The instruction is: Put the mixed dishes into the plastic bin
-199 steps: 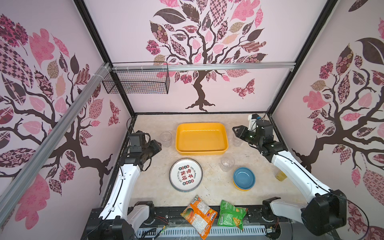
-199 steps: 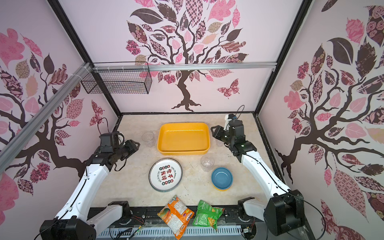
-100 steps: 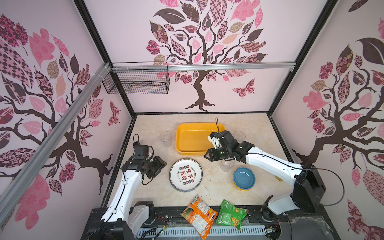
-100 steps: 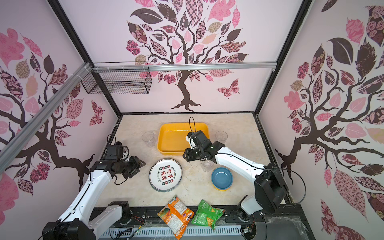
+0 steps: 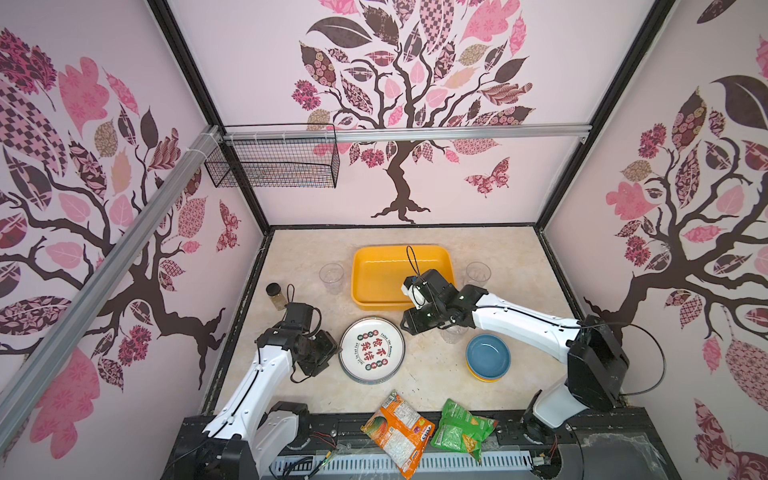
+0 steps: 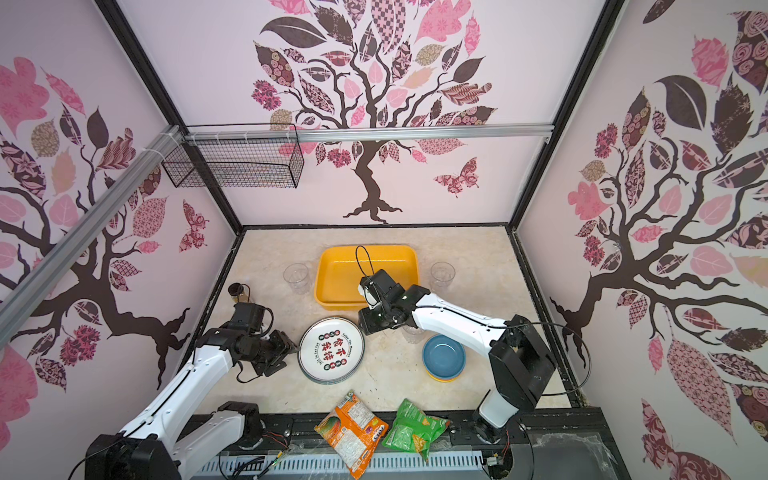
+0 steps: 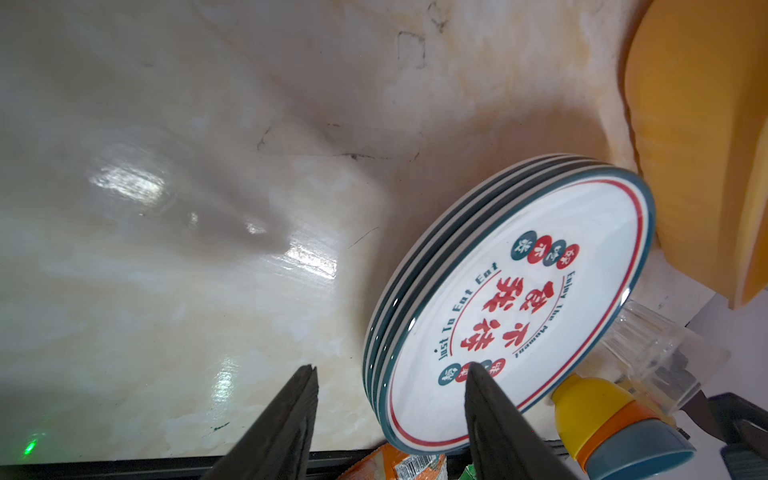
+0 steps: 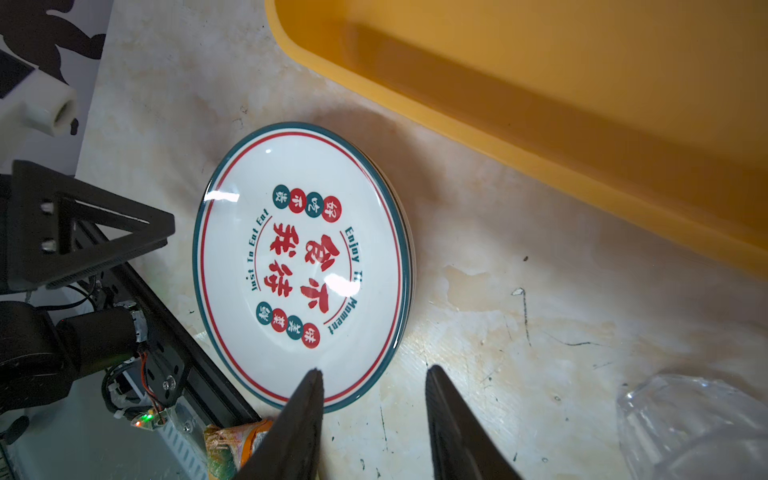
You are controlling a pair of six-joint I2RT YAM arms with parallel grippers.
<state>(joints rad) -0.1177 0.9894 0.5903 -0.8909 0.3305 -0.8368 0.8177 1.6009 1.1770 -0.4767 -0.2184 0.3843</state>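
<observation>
A stack of white plates with red characters and a dark green rim lies in front of the yellow plastic bin. My left gripper is open at the stack's left rim, one finger over the top plate, the other over the table. My right gripper is open at the stack's back right rim, holding nothing. A blue bowl tops an orange and a yellow one. Three clear cups stand around.
A small dark-lidded jar stands at the left wall. An orange snack bag and a green one lie on the front edge. A black wire basket hangs high at the back left.
The right arm swept from the back right corner across the bin's front to the plates. The left arm came forward to the plates' left rim. Both grippers opened wider.
</observation>
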